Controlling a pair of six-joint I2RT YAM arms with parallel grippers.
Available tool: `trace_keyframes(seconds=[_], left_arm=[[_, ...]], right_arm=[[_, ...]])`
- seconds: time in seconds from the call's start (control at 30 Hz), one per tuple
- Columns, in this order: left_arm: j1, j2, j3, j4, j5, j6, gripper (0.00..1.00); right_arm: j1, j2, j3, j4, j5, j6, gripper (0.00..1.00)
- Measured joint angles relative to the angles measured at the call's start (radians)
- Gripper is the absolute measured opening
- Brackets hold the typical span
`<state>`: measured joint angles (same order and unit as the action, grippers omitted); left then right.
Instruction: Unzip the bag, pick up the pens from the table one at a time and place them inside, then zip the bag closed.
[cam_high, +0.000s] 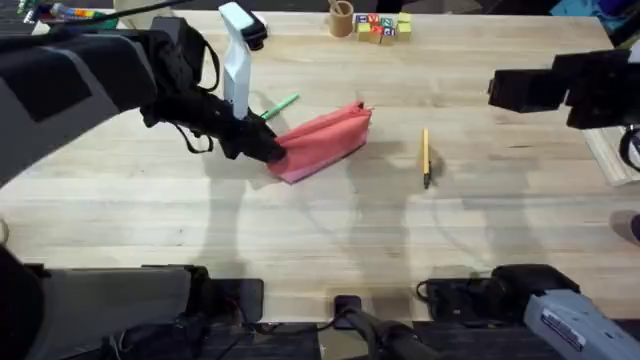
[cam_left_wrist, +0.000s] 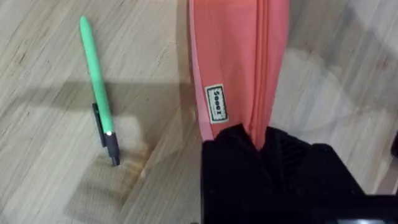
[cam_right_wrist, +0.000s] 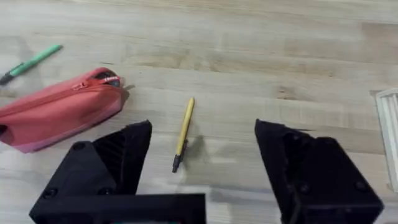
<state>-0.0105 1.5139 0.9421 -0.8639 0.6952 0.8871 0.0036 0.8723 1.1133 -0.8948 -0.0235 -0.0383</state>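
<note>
Left hand (cam_high: 268, 148) clamped on left end of pink bag (cam_high: 325, 141) at mid tabletop (cam_high: 320, 230)
Green pen (cam_high: 279, 105) just beyond bag; yellow pen (cam_high: 426, 156) to bag's right; right hand (cam_right_wrist: 202, 168) raised at far right, fingers apart

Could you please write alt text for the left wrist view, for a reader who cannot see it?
The left hand is closed on one end of the coral-pink bag, its zipper shut as far as it shows. A green pen with a dark tip lies apart from it on the light-wood table.
</note>
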Motion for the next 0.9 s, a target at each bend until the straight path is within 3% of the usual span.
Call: trace_keyframes(seconds=[0.37, 0.6, 0.9], left_arm=[[0.0, 0.0, 0.0, 0.0, 0.0, 0.0, 0.043], [0.0, 0.0, 0.0, 0.0, 0.0, 0.0, 0.043], [0.0, 0.0, 0.0, 0.0, 0.0, 0.0, 0.043]], right_arm=[[0.0, 0.039, 0.006, 0.032, -0.15, -0.132, 0.996], [0.0, 0.221, 0.019, 0.039, -0.297, -0.156, 0.996], [0.0, 0.429, 0.13, 0.024, -0.478, -0.148, 0.995]])
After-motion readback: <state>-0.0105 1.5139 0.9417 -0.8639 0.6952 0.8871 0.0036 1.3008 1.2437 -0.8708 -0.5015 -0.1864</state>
